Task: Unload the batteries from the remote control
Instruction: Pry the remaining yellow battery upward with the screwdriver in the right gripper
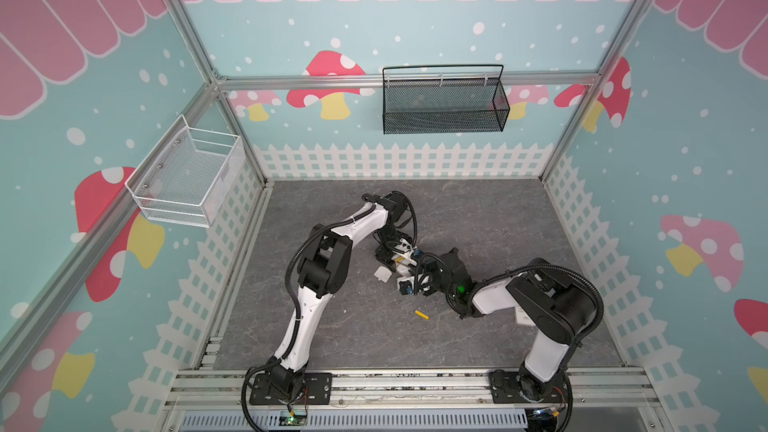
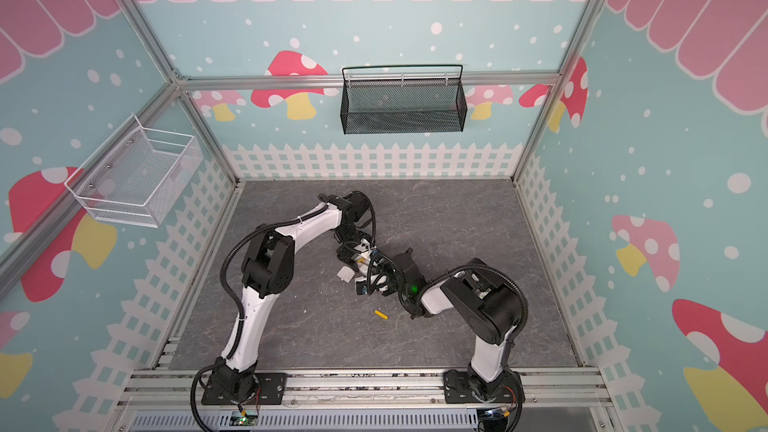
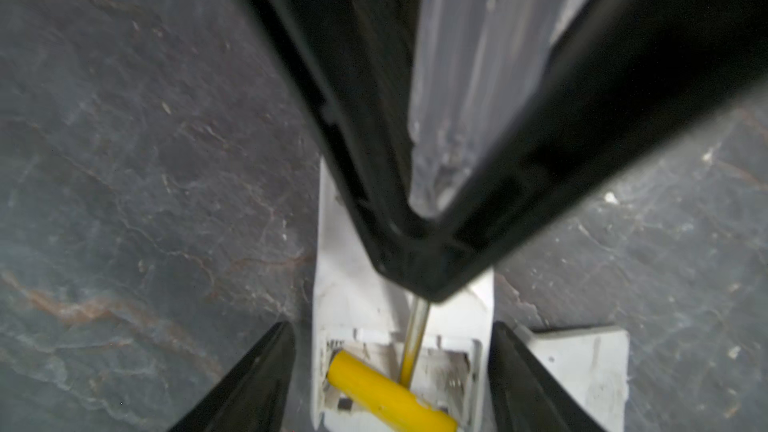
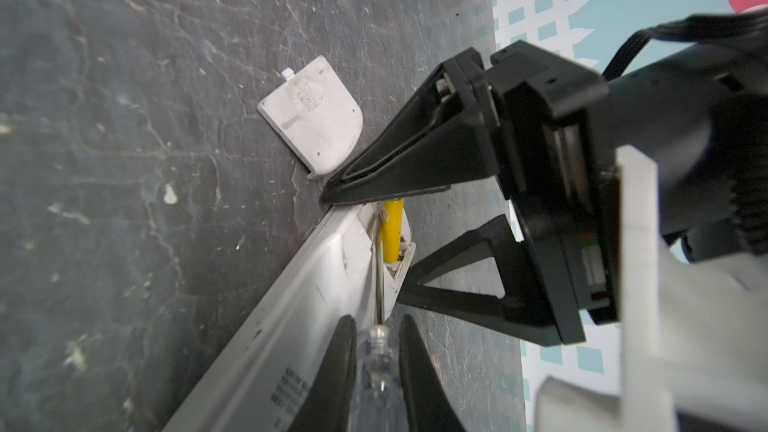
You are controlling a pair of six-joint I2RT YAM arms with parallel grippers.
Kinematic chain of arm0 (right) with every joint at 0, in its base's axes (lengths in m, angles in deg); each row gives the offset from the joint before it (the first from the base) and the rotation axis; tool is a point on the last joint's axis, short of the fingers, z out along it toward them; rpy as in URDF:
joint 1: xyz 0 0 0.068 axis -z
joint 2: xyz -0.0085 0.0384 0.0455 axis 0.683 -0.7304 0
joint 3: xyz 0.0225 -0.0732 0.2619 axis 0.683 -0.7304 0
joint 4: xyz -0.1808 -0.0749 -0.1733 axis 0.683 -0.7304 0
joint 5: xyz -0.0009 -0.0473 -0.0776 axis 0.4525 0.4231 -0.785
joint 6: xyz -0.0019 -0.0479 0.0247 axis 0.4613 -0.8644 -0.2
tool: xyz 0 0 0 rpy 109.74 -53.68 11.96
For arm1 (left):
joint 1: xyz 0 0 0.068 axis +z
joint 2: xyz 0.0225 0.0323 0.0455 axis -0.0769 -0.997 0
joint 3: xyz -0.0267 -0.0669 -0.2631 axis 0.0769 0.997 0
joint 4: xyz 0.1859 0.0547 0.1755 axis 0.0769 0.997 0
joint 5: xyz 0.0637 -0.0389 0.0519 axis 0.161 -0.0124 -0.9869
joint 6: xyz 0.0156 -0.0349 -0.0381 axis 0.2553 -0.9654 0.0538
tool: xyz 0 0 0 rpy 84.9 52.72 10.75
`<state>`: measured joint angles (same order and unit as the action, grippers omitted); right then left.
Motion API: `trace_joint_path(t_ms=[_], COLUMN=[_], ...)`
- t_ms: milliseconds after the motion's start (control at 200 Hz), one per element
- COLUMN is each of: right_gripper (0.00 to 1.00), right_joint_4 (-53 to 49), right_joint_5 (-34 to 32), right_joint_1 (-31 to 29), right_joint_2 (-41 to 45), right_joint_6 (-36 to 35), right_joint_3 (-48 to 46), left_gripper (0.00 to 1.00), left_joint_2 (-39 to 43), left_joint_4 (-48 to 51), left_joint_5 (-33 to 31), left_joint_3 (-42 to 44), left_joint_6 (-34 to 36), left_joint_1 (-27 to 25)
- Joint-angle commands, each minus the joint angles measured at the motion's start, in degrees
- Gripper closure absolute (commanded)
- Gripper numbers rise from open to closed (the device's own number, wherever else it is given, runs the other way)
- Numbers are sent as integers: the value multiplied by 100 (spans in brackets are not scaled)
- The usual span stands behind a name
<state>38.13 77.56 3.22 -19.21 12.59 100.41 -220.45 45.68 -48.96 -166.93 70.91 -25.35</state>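
we open on the yellow battery (image 3: 390,392), sitting in the open bay at the end of the white remote control (image 4: 291,305). it is skewed in there, its long axis slanted across the remote's length rather than lined up with it. the right gripper (image 4: 378,320) is pressed together on the clear handle of the screwdriver (image 4: 378,367), and the left wrist view shows the metal shaft running down into the bay and meeting the side of the battery. the left gripper (image 4: 365,247) is spread wide, one finger on each side of the remote's bay end. the fingers (image 3: 257,384) stand just beside the casing, and we cannot tell whether they touch it. nothing is pinched between them. the remote lies flat on the grey table (image 1: 498,222), near the middle, between the two arms. the battery cover (image 4: 316,118) lies just beside the remote, inner face down as far as we can see. a second yellow battery (image 1: 422,314) lies flat on the table nearer the front edge. it is well apart from the remote and close to the right arm. in both top views its long axis runs on a diagonal, its far end toward the left.
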Motion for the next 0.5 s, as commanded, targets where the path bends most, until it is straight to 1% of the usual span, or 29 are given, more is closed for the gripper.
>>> trace_joint_path(t_ms=[0,100,210,290,405,495], right_gripper=[100,100,100,100,100,100], right_joint_4=[187,187,232,209,191,187], right_joint_5=[-87,-112,-87,-112,-42,-42], right_joint_1=[17,30,74,85,105,118], right_joint_2=[-69,-47,-47,-37,3,-48], right_joint_6=[130,177,207,257,267,251], right_joint_3=[-111,-98,-89,-53,-29,7], left_gripper=[17,14,14,16,21,23], left_joint_2=[271,351,464,535,615,635], left_joint_4=[65,54,27,-2,-114,-242], left_joint_5=[228,189,175,188,182,177], left_joint_3=[82,56,103,148,264,390], left_joint_6=[20,-158,-270,-425,-681,-722], left_joint_1=[-6,62,149,207,244,243])
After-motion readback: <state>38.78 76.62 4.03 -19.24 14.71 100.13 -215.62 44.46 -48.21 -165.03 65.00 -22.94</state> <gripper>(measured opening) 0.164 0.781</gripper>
